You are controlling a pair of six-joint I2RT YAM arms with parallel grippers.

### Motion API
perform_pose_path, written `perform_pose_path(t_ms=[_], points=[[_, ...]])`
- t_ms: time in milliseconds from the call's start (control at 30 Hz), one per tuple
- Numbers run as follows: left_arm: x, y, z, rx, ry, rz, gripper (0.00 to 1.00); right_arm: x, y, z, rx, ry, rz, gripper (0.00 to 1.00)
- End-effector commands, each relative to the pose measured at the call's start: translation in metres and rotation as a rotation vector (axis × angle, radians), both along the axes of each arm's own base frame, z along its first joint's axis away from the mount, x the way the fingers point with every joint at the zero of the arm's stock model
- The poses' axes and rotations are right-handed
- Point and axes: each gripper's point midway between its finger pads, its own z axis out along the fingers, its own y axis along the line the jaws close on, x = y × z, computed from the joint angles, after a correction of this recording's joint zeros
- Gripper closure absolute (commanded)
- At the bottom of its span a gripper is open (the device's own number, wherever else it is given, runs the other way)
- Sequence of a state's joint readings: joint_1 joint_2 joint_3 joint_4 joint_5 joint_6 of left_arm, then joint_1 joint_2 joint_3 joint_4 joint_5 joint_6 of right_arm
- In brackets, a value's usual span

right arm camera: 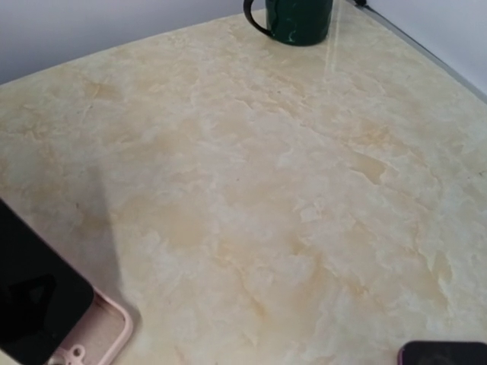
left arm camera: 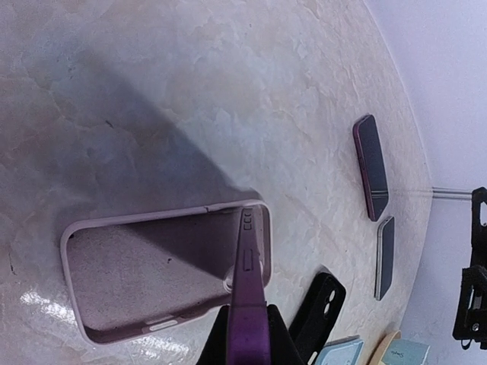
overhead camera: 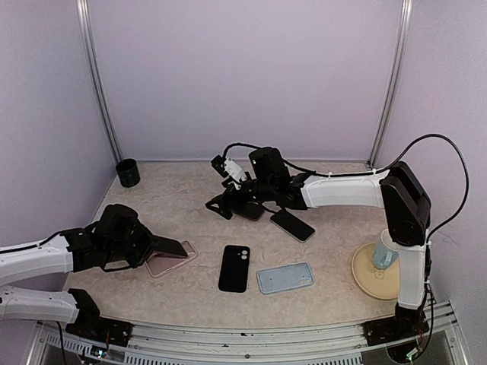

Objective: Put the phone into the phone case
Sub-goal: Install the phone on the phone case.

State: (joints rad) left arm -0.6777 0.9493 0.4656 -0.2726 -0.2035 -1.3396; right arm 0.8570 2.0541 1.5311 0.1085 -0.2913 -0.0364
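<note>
A dark purple phone (left arm camera: 251,262) is held edge-on with my left gripper (left arm camera: 247,328) shut on it. Its far end rests inside the open pink phone case (left arm camera: 144,274), short of the case's right end wall, and the phone tilts up towards the gripper. From above, the phone (overhead camera: 173,246) slants over the case (overhead camera: 162,267) at the left gripper (overhead camera: 156,245). My right gripper (overhead camera: 221,204) hovers open mid-table, holding nothing. Its fingers do not show in the right wrist view.
A black case (overhead camera: 233,268) and a light blue case (overhead camera: 285,277) lie in front. Two more phones (overhead camera: 293,225) (overhead camera: 251,212) lie beside the right gripper. A beige plate (overhead camera: 365,275) carrying a cup (overhead camera: 383,255) stands at the right, and a green mug (overhead camera: 128,172) at the back left.
</note>
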Motion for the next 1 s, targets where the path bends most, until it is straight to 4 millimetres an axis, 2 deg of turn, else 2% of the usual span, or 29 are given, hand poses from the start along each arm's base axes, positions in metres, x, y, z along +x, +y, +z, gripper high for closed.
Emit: perform_pose_path(t_ms=[0, 233, 367, 533, 733, 967], points=[[0.010, -0.007, 0.009, -0.040, -0.056, 0.023, 1.00, 0.002, 0.002, -0.006, -0.005, 0.021, 0.002, 0.00], [0.011, -0.007, 0.002, -0.051, -0.060, 0.037, 1.00, 0.003, 0.006, -0.025, -0.035, 0.068, 0.002, 0.01], [0.011, -0.010, -0.002, -0.050, -0.056, 0.033, 1.00, 0.004, 0.010, -0.039, -0.071, 0.082, -0.003, 0.05], [0.010, -0.015, -0.008, -0.034, -0.056, 0.022, 1.00, 0.011, 0.008, -0.068, -0.178, 0.110, -0.044, 0.08], [0.011, -0.019, -0.013, 0.004, -0.069, 0.005, 1.00, 0.009, 0.012, -0.099, -0.289, 0.135, -0.052, 0.08], [0.015, -0.027, -0.014, -0.002, -0.136, -0.028, 1.00, 0.005, 0.013, -0.122, -0.372, 0.201, -0.065, 0.07]])
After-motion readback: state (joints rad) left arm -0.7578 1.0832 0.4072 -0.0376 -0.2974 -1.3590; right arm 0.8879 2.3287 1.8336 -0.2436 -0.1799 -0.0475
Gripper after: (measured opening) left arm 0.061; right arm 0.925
